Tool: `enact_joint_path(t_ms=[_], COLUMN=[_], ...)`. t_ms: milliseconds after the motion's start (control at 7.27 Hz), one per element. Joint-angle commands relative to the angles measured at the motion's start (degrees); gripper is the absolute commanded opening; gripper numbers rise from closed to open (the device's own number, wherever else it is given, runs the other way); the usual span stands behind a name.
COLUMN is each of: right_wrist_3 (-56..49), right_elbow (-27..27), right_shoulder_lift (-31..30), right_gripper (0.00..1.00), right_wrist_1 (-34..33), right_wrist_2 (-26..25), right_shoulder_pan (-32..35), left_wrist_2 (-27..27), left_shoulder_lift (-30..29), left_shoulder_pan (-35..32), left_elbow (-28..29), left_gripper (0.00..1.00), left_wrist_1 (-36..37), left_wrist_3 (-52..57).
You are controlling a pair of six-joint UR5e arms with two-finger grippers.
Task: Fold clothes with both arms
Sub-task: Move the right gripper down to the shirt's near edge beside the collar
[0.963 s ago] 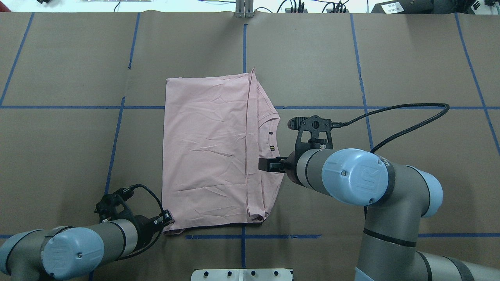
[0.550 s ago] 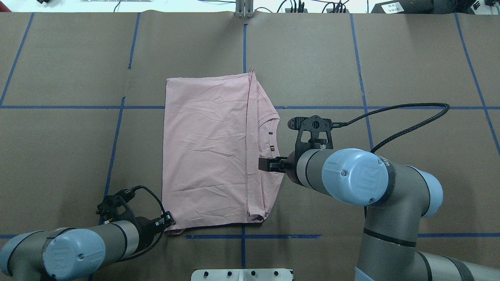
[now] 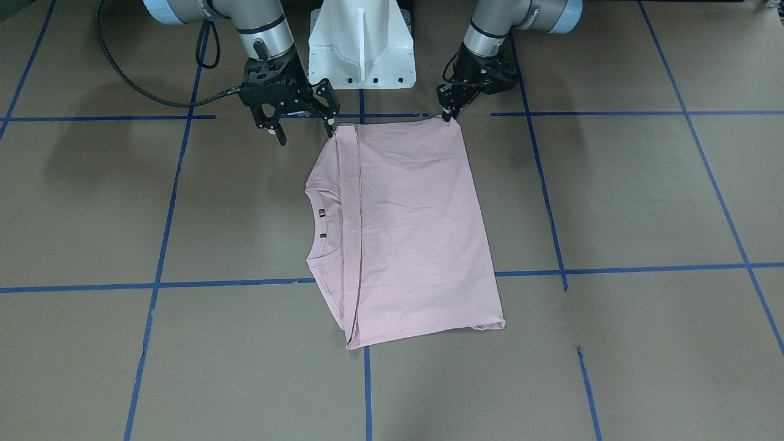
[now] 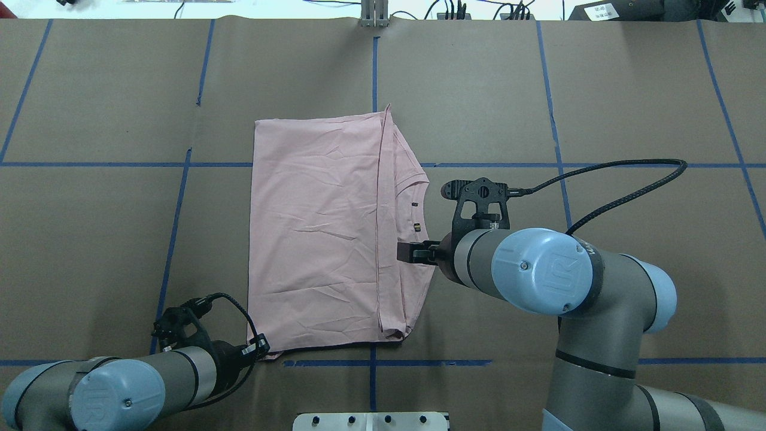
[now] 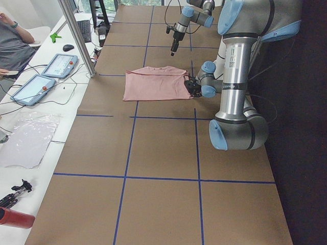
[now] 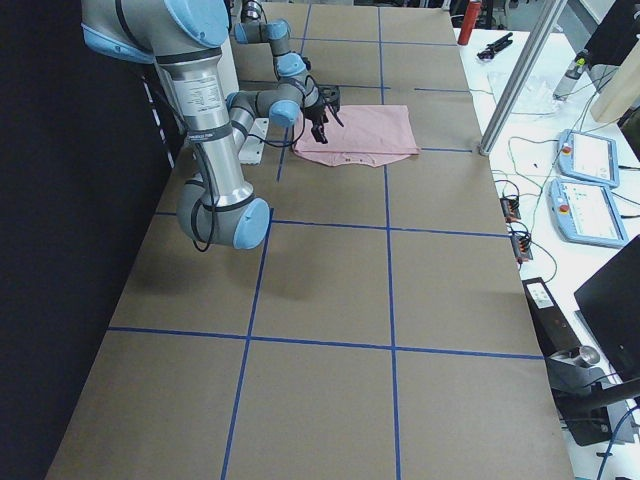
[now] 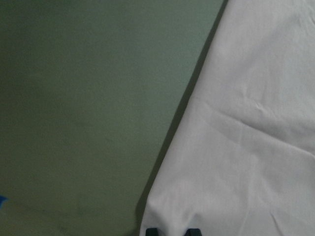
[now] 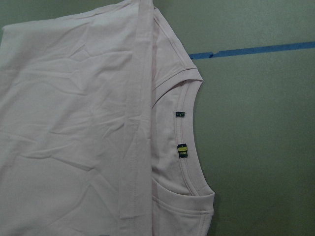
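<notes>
Left gripper (image 3: 451, 114) closing on the near corner of the T-shirt (image 3: 416, 233); right gripper (image 3: 303, 122) spread wide, empty, hovering by the collar side. Shirt flat mid-table, one fold made, more folds left.

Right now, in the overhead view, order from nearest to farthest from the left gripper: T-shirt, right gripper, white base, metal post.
1. T-shirt, touching the left gripper.
2. White base, near edge.
3. Right gripper, shirt's right.
4. Metal post, far edge.
</notes>
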Motion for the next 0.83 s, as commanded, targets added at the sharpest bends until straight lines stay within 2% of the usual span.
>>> enact_joint_path(t_ms=[0,138,275,413,550,688], right_wrist_3=[6.66,9.47,9.76,9.76,9.76,9.85], right_elbow=[-2.78,-5.76,-8.83,-10.0,-10.01,-10.01], right_shoulder_lift=[1.49,4.03,6.92,7.39,7.91,8.44], right_gripper=[0.5,0.45,0.5,0.59,0.63,0.63], right_wrist_1=[-0.15,-1.02,-2.95,-3.4,-5.93,-8.57], right_wrist_2=[0.01,0.02,0.1,0.1,0.1,0.02], right_shoulder_pan=[-0.49,-0.84,-1.27,-2.58,-3.81,-5.39], left_wrist_2=[-0.04,-0.04,-0.04,-0.04,-0.04,0.05], left_shoulder_lift=[-0.14,-0.49,-0.5,-0.58,-0.84,-0.93], left_shoulder_pan=[0.26,0.26,0.26,0.26,0.26,0.35], left_elbow=[-0.73,-0.73,-0.73,-0.65,-0.56,-0.47], left_gripper=[0.0,0.0,0.0,0.0,0.0,0.0], left_wrist_1=[1.21,1.31,1.31,1.31,1.31,1.31], left_wrist_3=[0.64,0.65,0.73,0.73,0.73,0.73])
